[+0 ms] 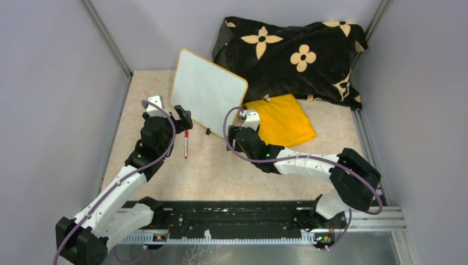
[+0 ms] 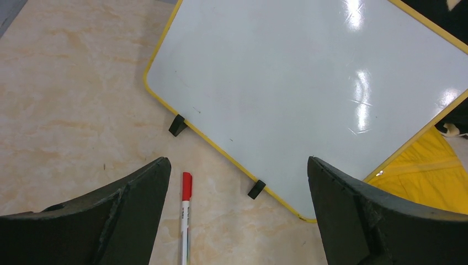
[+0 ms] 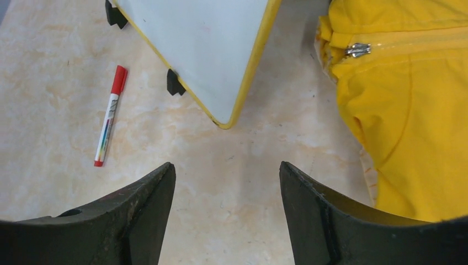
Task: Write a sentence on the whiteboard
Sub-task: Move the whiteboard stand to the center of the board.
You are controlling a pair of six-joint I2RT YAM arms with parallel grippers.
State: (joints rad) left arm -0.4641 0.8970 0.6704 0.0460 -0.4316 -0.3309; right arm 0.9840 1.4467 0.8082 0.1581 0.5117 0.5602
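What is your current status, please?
Left gripper, right gripper open, empty. White yellow-rimmed rectangular whiteboard blank. Red-capped white marker pen lying beside it. Nothing in the way.

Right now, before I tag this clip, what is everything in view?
whiteboard: one, white with a yellow rim, no writing visible, far centre of the table, one corner against the cushion
clip feet: two, black, on the whiteboard's near edge
marker: one, white with a red cap, lying on the table just near of the whiteboard
cloth: one, yellow, folded, right of the whiteboard
cushion: one, dark with cream flowers, far right
table: one, beige marbled
left end effector: one, black, open, empty, above the marker
right end effector: one, black, open, empty, by the cloth
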